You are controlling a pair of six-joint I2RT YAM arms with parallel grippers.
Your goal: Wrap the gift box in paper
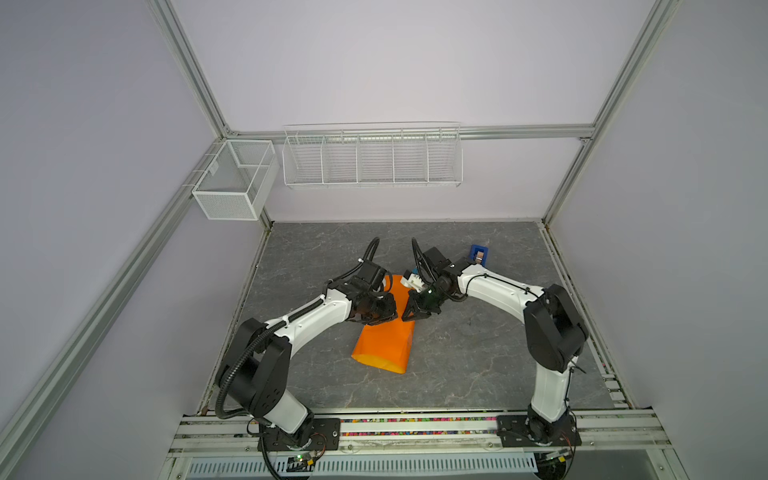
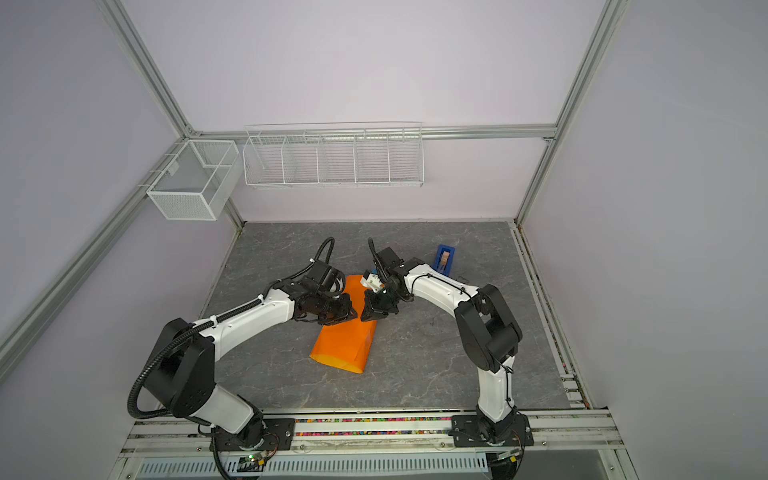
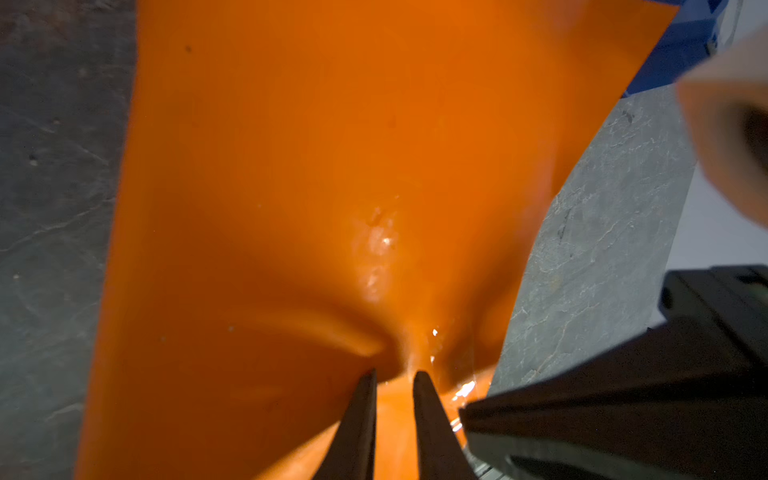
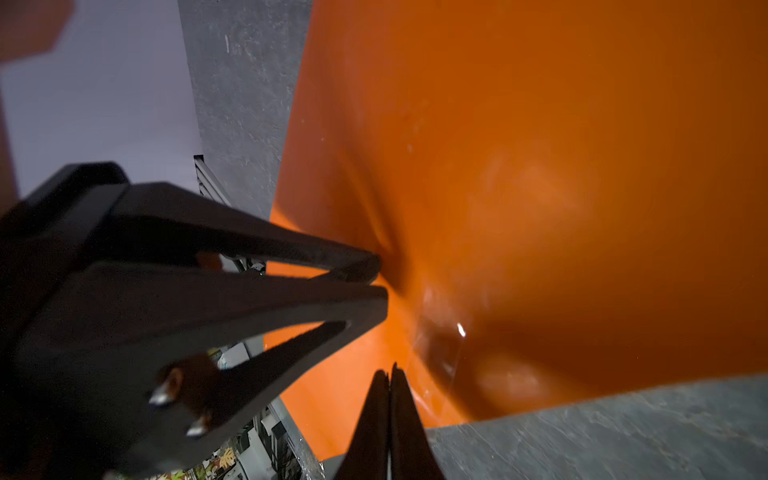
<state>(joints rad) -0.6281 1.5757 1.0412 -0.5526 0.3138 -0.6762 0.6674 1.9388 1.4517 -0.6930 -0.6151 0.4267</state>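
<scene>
1. Working inside a lilac-walled, aluminium-framed cell, over a grey veined desk (image 1: 478,365), with white wire baskets (image 1: 372,160) hanging on the back wall.
2. Showing the paper (image 1: 384,345) folded over into a flattened orange sleeve mid-desk, with its long axis running from the far centre toward the near edge at a slight slant.
3. Not showing the gift box in any view; judging it to be hidden inside the sleeve, beneath the stretch where the arms are meeting.
4. Clamping the left hand (image 3: 395,376) on a raised pinch of the paper along the top seam, with the fingers almost together and the sheet puckering around the tips.
5. Holding the right hand (image 4: 390,372) pressed fully together, tips just beside the left hand's at the same seam. Catching glossy glints there that hint at clear tape, without being able to tell whether anything is gripped.
6. Reaching in from opposite sides and standing equally near, with the seam lying directly under both sets of tips and its free length trailing toward the arm bases. Judging this to be what the coming securing move depends on.
7. Leaving the bright blue tape dispenser (image 1: 478,254) standing well apart at the far right, nearer the right arm.
8. Seeing no obstacle over the paper, apart from each hand crowding the other.
</scene>
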